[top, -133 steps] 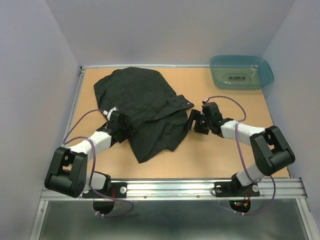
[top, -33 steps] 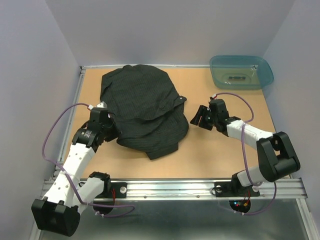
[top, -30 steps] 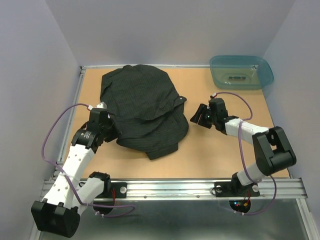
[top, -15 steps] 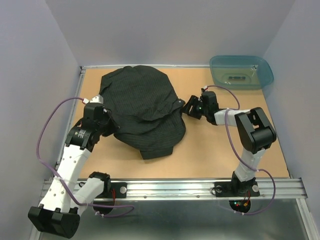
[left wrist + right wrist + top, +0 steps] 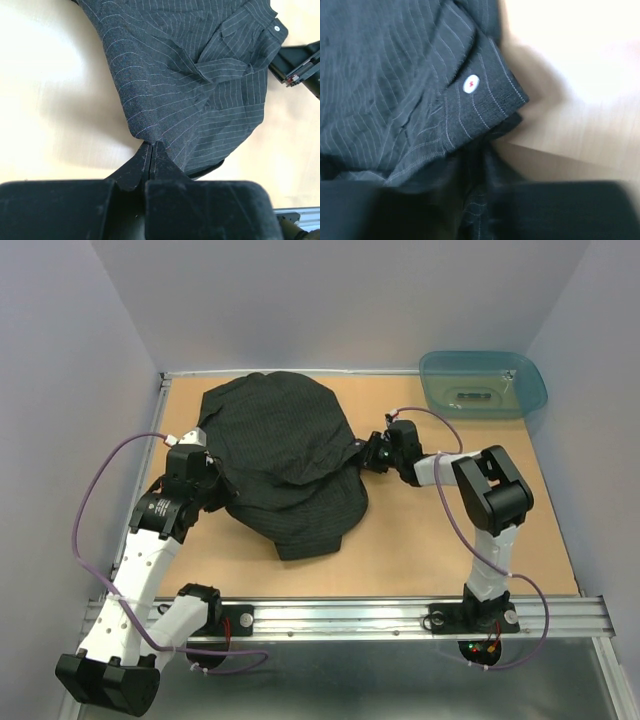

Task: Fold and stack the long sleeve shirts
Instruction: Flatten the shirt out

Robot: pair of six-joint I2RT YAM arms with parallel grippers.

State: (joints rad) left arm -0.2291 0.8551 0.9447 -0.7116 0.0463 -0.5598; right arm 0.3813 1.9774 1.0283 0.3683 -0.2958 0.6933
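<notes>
Above the table (image 5: 450,540) — left end effector (image 5: 151,147) pinches shirt (image 5: 200,75) edge.

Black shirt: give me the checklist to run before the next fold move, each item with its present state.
1. Left claw pinching the black shirt at its edge: ok.
2. Right claw gripping the corner by the white button: cannot tell; its own view is blurred.
3. Black shirt lying flat: not ok, bunched and creased.
4. Black shirt wholly on the table: not ok, left edge held up by the left claw.
5. Teal tub apart from the black shirt: ok.
</notes>
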